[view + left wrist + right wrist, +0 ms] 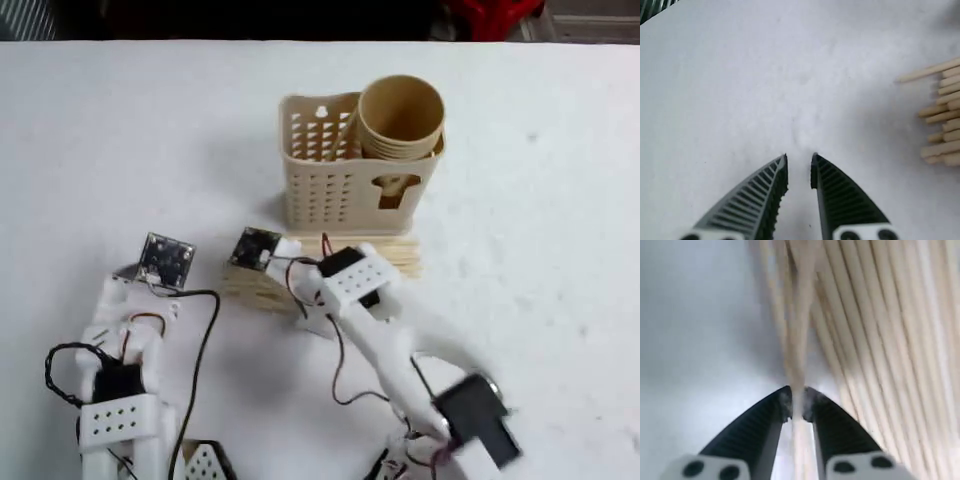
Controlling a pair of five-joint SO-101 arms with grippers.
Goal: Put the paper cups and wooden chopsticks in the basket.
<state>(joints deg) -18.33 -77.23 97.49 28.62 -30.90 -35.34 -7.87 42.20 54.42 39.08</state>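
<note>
Where right jaws pinch, one chopstick (799, 340) lies

The left pincer (799, 157) hangs close over the white table (765, 75), its two dark ribbed fingers (760, 195) slightly parted with a narrow strip of table showing between their tips, while the ends of stacked wooden chopsticks (942, 115) lie apart from it.

Bright, even light floods the white table (560, 150), close to washing it out. A soft shadow pools at the left foot of the basket (320, 190). Up close, grey shade hugs the chopsticks (880, 315). The room behind is dark.
</note>
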